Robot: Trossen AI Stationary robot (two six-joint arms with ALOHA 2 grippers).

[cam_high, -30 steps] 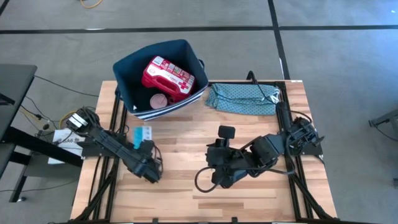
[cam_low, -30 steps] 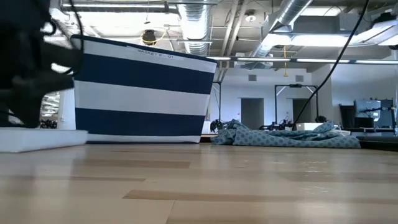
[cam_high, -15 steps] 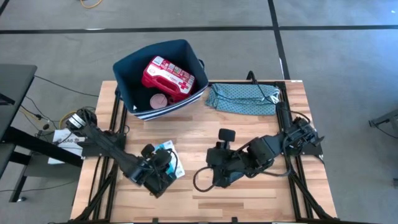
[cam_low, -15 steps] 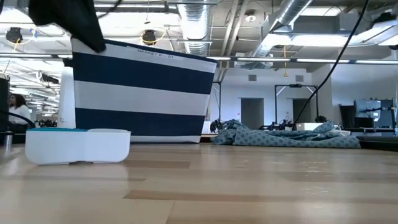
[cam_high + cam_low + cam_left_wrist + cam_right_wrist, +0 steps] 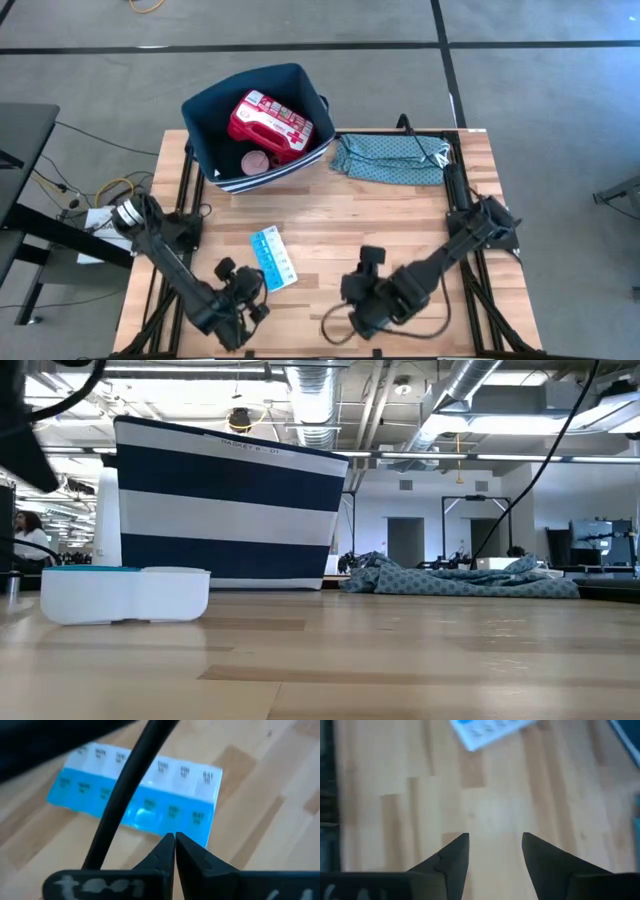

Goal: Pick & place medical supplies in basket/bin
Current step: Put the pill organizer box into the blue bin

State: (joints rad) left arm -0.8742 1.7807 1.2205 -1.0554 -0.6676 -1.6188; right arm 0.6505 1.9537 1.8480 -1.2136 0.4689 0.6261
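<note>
The light-blue flat box [image 5: 272, 258] [image 5: 125, 593] [image 5: 142, 787] lies flat on the wooden table, near its middle, and nothing touches it. My left gripper [image 5: 250, 288] [image 5: 175, 840] is shut and hovers just near-left of the box, raised off the table. My right gripper [image 5: 352, 302] [image 5: 495, 840] is open over bare wood to the right of the box. The navy bin [image 5: 255, 125] [image 5: 230, 505] stands at the far left edge of the table. It holds the red first-aid pouch [image 5: 270, 118] and the pink tub [image 5: 256, 162].
The teal patterned cloth [image 5: 390, 158] [image 5: 460, 580] lies crumpled at the far right of the table, beside the bin. Bare wood stretches between the box and the bin. A person shows far off in the room at the low view's left edge [image 5: 25, 535].
The box has moved from beside the bin toward the table's middle and near edge, and now lies still there. My left gripper has since pulled back from the box toward the near edge and risen. My right arm has also drawn toward the near edge.
</note>
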